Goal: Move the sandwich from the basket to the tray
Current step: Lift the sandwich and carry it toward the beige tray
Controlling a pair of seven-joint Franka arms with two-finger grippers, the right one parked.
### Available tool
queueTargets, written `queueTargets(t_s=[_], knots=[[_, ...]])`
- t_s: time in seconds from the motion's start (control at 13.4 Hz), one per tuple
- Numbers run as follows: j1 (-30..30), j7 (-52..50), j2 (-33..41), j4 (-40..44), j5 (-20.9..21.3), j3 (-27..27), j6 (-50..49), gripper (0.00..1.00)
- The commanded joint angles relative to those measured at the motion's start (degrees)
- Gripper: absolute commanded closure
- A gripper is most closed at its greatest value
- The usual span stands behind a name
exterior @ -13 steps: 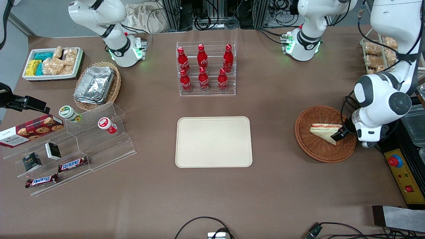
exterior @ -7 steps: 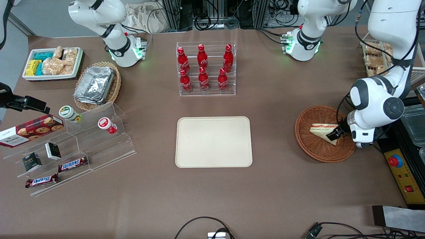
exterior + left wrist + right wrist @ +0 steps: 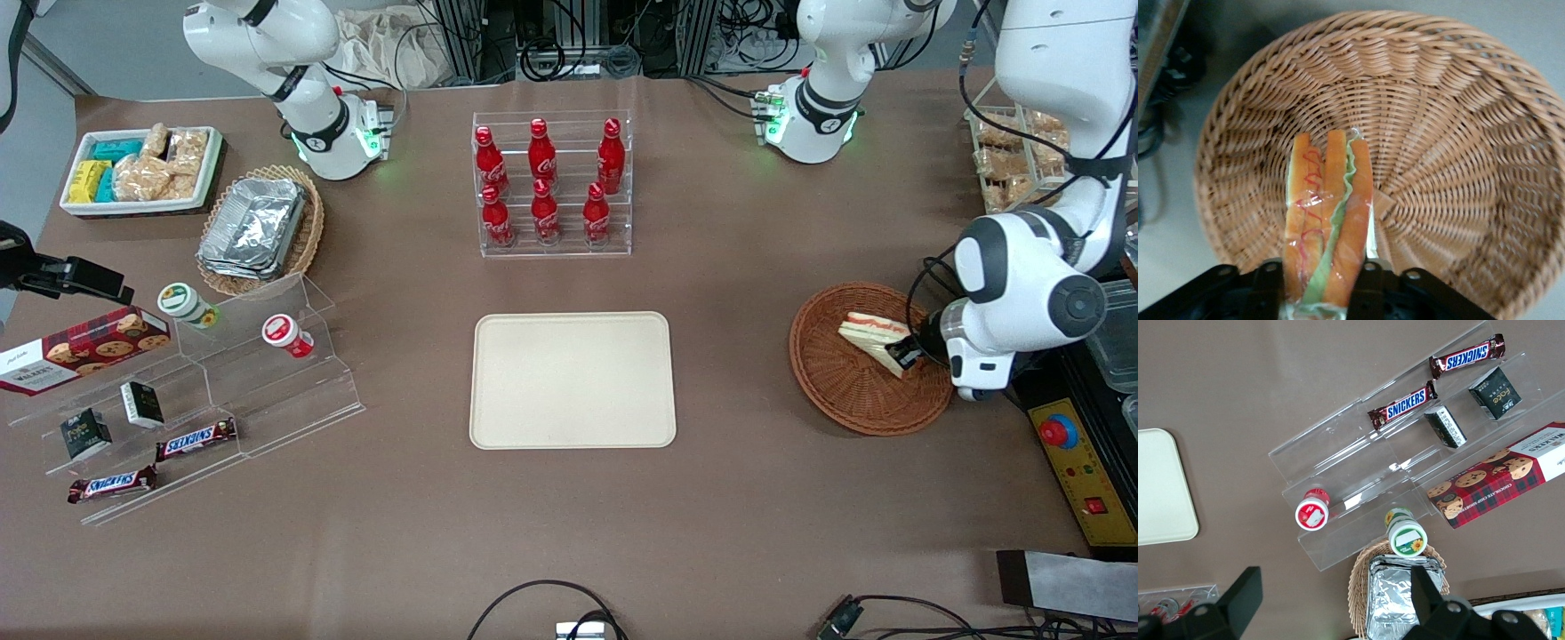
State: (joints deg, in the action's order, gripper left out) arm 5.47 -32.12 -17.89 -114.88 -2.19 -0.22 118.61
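The sandwich is a white bread wedge with orange and green filling, held over the reddish-brown wicker basket toward the working arm's end of the table. My left gripper is shut on the sandwich's end, tilting it up off the basket floor. In the left wrist view the sandwich stands on edge between the black fingers, with the basket beneath it. The cream-beige tray lies flat at the table's middle, bare; its corner shows in the right wrist view.
A clear rack of red cola bottles stands farther from the front camera than the tray. A clear stepped display with snack bars, cups and boxes lies toward the parked arm's end. A control box with a red button sits beside the basket.
The gripper closed on the sandwich and raised and tilted it in the basket; the wrist shifted slightly toward the working arm's end and away from the front camera.
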Motion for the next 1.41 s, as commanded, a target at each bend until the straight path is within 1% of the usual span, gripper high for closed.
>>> queueTargets(t_s=[0.0,0.22,0.37,0.45,0.6,0.74,0.82,0.97,1.12,1.34], knots=[[-0.02,3.89,-1.71,10.61,0.34,-0.05,-10.2,1.0],[-1.24,7.33,-1.62,22.81,0.34,-0.4,-21.09,1.0],[-4.13,7.78,-1.63,31.08,0.25,-0.58,-26.65,1.0],[-6.5,7.34,-1.8,33.47,0.16,-0.58,-27.89,1.0],[-12.12,7.16,-2.24,34.46,0.25,-0.58,-27.9,1.0],[-18.27,7.42,-4.25,34.81,0.6,-0.58,-27.12,1.0],[-20.56,7.69,-6.87,36.12,0.43,-0.66,-25.72,1.0],[-27.15,6.81,-14.16,40.68,0.69,-0.58,-22.73,1.0],[-29.71,3.84,-20.14,43.85,-0.01,-0.75,-19.4,1.0],[-34.54,-3.18,-25.51,42.73,-0.19,-1.54,-13.06,1.0]])
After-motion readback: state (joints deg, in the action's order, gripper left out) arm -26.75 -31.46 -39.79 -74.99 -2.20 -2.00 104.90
